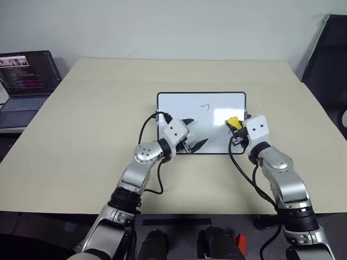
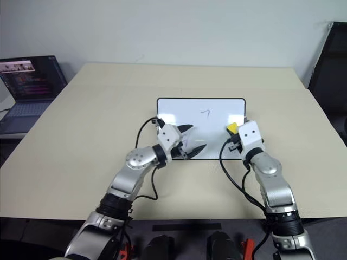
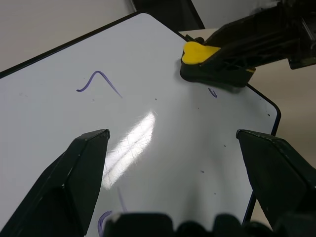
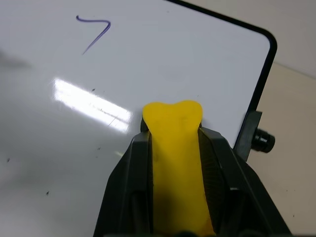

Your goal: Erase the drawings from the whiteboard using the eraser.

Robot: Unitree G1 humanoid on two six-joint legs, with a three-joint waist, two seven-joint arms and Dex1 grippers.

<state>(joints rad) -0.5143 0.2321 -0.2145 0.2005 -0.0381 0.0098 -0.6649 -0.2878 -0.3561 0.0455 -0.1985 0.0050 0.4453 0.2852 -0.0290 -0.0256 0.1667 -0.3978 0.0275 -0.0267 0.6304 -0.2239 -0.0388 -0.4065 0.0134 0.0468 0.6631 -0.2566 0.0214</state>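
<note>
**Eraser pressed to the board's right edge**

One small glossy white whiteboard (image 1: 201, 108) with a thin black frame lies past the middle of the beige table (image 1: 81, 135). One clear dark marker drawing (image 1: 204, 107), like a 7, sits near its far edge; faint strokes show near the left gripper. The right gripper (image 4: 175, 148) reaches level, clamped on the single bright yellow eraser (image 1: 233, 123), which rests on the board by its right edge. The left gripper (image 1: 194, 140), jaws wide and empty, hovers over the near edge.
</note>
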